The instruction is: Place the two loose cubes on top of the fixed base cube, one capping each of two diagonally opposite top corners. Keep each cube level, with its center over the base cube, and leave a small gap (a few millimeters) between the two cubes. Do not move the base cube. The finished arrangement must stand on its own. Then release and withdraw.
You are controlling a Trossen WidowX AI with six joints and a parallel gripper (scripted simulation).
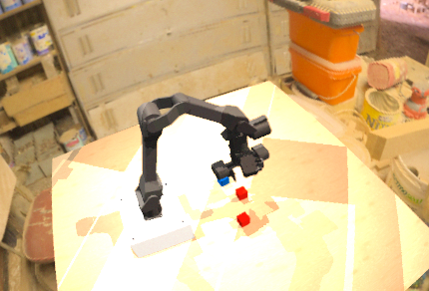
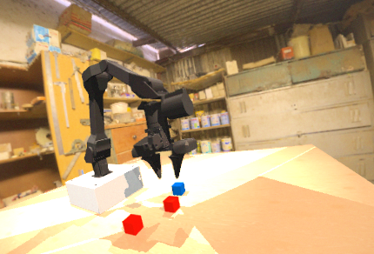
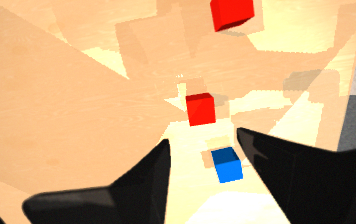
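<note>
A blue cube [image 1: 223, 181] [image 2: 178, 189] [image 3: 230, 172] stands on the table. One red cube [image 1: 241, 193] [image 2: 171, 203] [image 3: 201, 111] stands close to it, with a gap between them. The other red cube [image 1: 243, 219] [image 2: 133, 224] [image 3: 232, 12] stands farther off, beyond the first red one in the wrist view. All three are apart, none stacked. My gripper [image 2: 169, 177] [image 3: 202, 138] is open and empty, pointing down above the table near the blue cube. In the top view the gripper partly hides the back of the blue cube.
The arm stands on a white block [image 1: 164, 241] [image 2: 83, 197] at one side of the wooden table [image 1: 316, 171] [image 2: 267, 200]. Orange buckets [image 1: 326, 65], cans and wooden boards are behind the table. Shelves and cabinets line the walls.
</note>
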